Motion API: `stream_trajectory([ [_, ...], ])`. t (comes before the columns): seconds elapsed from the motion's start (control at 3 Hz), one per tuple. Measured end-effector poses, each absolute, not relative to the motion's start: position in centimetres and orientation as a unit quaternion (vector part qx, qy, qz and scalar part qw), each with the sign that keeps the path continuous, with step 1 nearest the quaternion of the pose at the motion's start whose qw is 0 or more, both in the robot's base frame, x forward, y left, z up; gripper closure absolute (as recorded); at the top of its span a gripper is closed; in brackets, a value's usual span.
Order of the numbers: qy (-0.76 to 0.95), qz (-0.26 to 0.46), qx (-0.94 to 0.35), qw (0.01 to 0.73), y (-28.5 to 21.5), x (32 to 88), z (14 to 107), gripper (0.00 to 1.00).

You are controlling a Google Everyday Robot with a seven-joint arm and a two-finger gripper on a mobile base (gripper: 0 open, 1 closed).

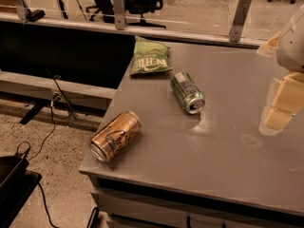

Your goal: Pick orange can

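The orange can (115, 136) lies on its side near the front left corner of the grey table (228, 151), its silver end facing the front edge. It is copper-orange with dark curved markings. My gripper (280, 103) is at the right edge of the view, above the table's right side, far to the right of the orange can and not touching anything.
A green can (187, 92) lies on its side mid-table. A green chip bag (150, 57) lies at the back left corner. A glass partition with metal posts (239, 20) runs along the back edge. Cables and dark equipment (14, 179) are on the floor to the left.
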State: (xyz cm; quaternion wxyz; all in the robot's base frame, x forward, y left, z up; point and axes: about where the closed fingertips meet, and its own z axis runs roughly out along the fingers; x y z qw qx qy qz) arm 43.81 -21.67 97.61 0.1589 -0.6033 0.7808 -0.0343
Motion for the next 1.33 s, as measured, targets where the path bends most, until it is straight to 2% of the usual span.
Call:
stream_trajectory([
  [0.67,0.769,-0.043,-0.615,0.166,-20.7,44.1,97.9,0.0],
  [1.33,0.647,-0.057,-0.736,0.188,-11.2,45.1,97.3,0.0],
])
